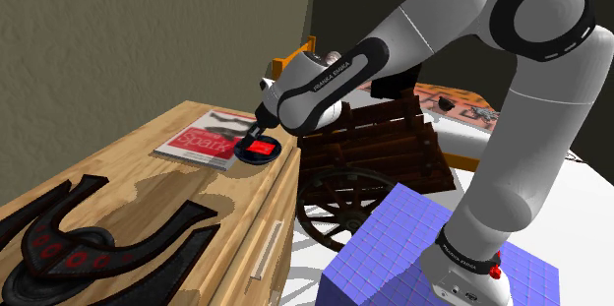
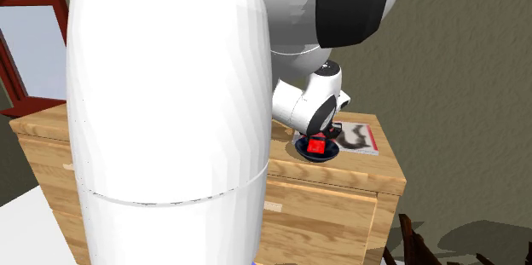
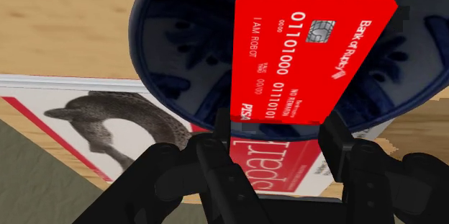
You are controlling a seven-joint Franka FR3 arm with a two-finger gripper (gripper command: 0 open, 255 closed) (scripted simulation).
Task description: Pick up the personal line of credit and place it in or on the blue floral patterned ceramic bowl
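**Release position.** The gripper point(image 3: 279, 123) has its 2 fingers closed on the near end of the red bank card point(image 3: 309, 53). The card's long axis appears to run straight out from the fingertips. The card hangs over the hollow of the dark blue patterned bowl point(image 3: 176, 50), which sits on the wooden cabinet top beside a magazine point(image 3: 101, 125). Whether card and bowl touch cannot be told.

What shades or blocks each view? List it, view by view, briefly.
Shoulder view: even light, with a soft darker patch of shadow on the wooden cabinet top. Second exterior view: the white arm, close to the camera, hides much of the scene, and the bowl lies in shade beneath it. Wrist view: the red card, clasped by the gripper, looks flatly bright against the dark bowl, with no glare.
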